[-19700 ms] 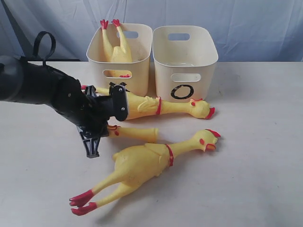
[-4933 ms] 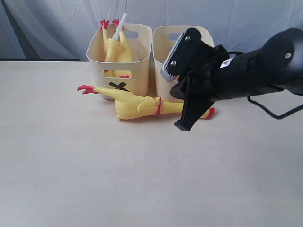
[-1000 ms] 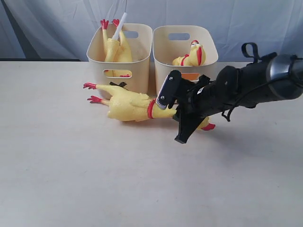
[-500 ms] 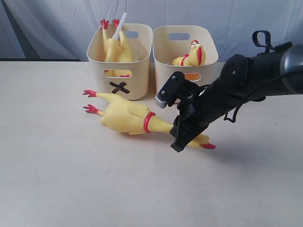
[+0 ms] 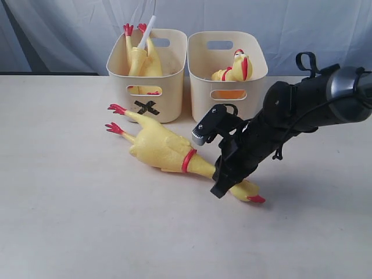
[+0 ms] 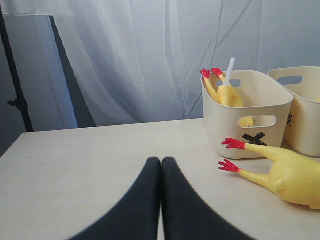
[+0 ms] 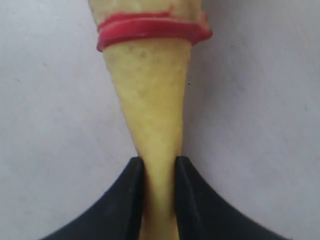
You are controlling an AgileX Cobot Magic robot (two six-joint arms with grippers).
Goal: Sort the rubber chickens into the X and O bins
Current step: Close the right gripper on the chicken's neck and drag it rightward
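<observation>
table (image 5: 87, 226), x bin (image 5: 119, 87), perhaps o bin (image 5: 200, 93)

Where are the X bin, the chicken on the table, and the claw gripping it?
X bin (image 5: 172, 93), exterior view, front wall.
rubber chicken (image 5: 156, 148), exterior view, body.
right gripper (image 7: 159, 165), right wrist view, between its fingertips.

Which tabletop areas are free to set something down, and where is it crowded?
Free in the exterior view: the tabletop nearer the camera than the long yellow rubber chicken, and left of the cream plastic X bin. Crowded: between chicken, cream O bin and right gripper clamping its neck.
</observation>
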